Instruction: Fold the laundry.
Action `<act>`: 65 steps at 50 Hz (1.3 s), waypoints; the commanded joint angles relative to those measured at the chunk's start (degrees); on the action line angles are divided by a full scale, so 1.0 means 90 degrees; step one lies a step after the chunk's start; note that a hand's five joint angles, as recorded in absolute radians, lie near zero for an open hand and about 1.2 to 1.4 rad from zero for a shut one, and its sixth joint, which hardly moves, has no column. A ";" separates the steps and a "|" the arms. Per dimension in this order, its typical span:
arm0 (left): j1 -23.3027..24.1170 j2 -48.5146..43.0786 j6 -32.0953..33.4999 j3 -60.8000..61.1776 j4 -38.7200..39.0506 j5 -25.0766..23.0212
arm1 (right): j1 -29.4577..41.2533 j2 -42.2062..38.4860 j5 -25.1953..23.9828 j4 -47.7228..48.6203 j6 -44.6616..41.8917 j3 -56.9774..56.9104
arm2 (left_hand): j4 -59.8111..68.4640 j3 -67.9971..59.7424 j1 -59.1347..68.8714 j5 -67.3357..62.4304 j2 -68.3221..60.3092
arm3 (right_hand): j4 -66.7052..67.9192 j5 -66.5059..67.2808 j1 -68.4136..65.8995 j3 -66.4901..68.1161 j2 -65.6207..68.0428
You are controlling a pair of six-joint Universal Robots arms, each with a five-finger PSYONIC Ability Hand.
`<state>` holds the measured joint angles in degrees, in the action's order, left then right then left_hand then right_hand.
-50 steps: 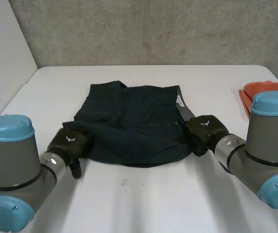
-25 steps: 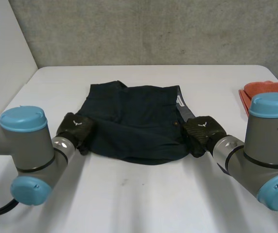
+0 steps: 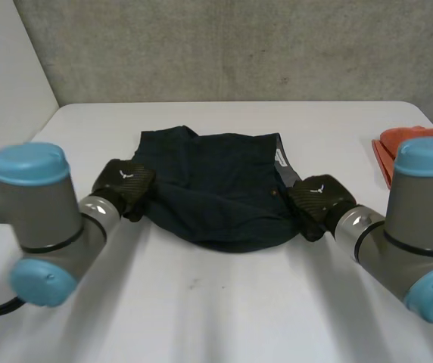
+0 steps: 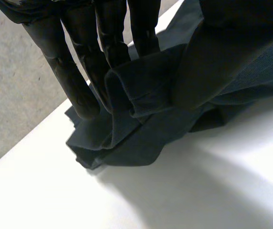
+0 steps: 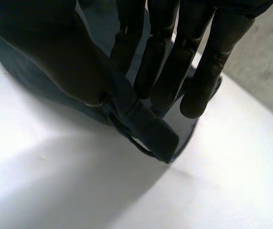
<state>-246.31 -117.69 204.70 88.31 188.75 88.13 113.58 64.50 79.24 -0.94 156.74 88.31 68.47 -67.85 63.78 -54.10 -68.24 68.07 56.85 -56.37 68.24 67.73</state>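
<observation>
An orange thing [image 3: 395, 141] at the right side of the table [image 3: 201, 310] is partly hidden behind the right arm, so I cannot tell what it is. In the head view the backs of both hands cover their fingers. The dark blue garment [image 3: 216, 185] lies in the middle of the table. Compared with one second ago, the left hand [image 3: 126, 184] is farther along the garment's left edge, while the right hand [image 3: 319, 199] has almost not moved. Each hand is low over the table. Each pinches a fold of its edge between thumb and fingers.
</observation>
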 commanded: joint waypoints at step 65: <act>0.0132 0.2540 -0.2003 -0.1277 -0.2115 -0.0446 | 0.0867 0.0529 0.0112 0.1999 0.3472 0.2053 | 0.1281 -0.1350 0.1802 -0.1766 -0.1307 | -0.4967 -0.4831 0.3666 -0.4985 -0.4929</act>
<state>-245.28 -94.35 187.70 78.49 169.53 84.05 120.52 71.23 78.85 15.29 180.87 107.63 68.66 -68.30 64.08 -56.04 -68.55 19.84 10.83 -17.74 19.87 21.38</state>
